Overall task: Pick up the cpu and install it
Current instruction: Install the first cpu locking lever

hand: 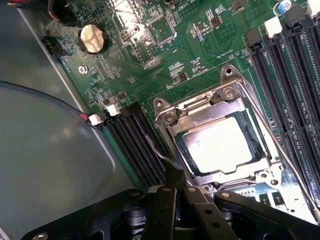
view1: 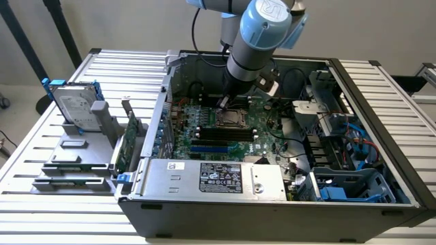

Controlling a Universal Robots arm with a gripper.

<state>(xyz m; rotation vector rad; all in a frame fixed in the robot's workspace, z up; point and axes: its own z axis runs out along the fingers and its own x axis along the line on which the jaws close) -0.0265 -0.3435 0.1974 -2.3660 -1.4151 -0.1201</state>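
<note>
cpu (hand: 220, 146) in socket (hand: 172, 119), power-supply label (view1: 220, 178) unreadable

Looks like a robotics lab bench: slatted aluminium table (view1: 129, 64), opened computer case (view1: 272, 214) with bare motherboard (hand: 200, 50), spare parts racked in grey holders (view1: 75, 163), robot arm (view1: 256, 41) overhead, plain pale wall (view1: 136, 25) behind.

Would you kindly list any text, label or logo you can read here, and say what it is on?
Nothing is legible.
Black label on the power supply: too small to read.
White sticker beside it: too small.
Motherboard print: blurred.
cpu top: washed out by glare.
</note>
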